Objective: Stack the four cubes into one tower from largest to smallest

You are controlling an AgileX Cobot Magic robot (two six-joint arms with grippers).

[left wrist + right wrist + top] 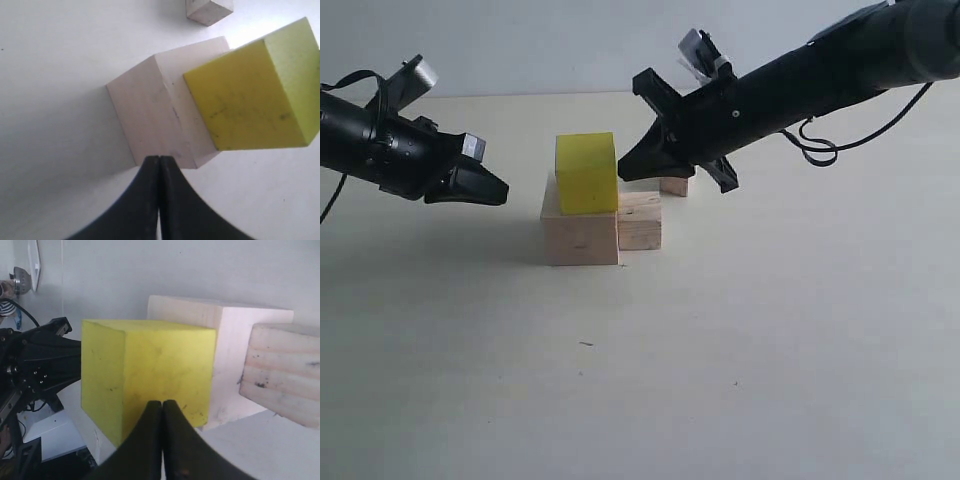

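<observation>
The largest pale wood cube (580, 238) (155, 115) (235, 335) stands on the table with the yellow cube (586, 172) (255, 95) (150, 370) on top of it. A smaller grainy wood cube (640, 220) (282, 372) rests against its right side. The smallest wood cube (674, 185) (208, 10) sits behind, partly hidden by the right arm. My left gripper (500, 192) (159, 159) hovers left of the stack, shut and empty. On the other side my right gripper (624, 172) (162, 403) is shut and empty, its tips close to the yellow cube's right face.
A pale tabletop (720, 350) stretches out in front of the cubes. A black cable (817, 148) loops under the right arm.
</observation>
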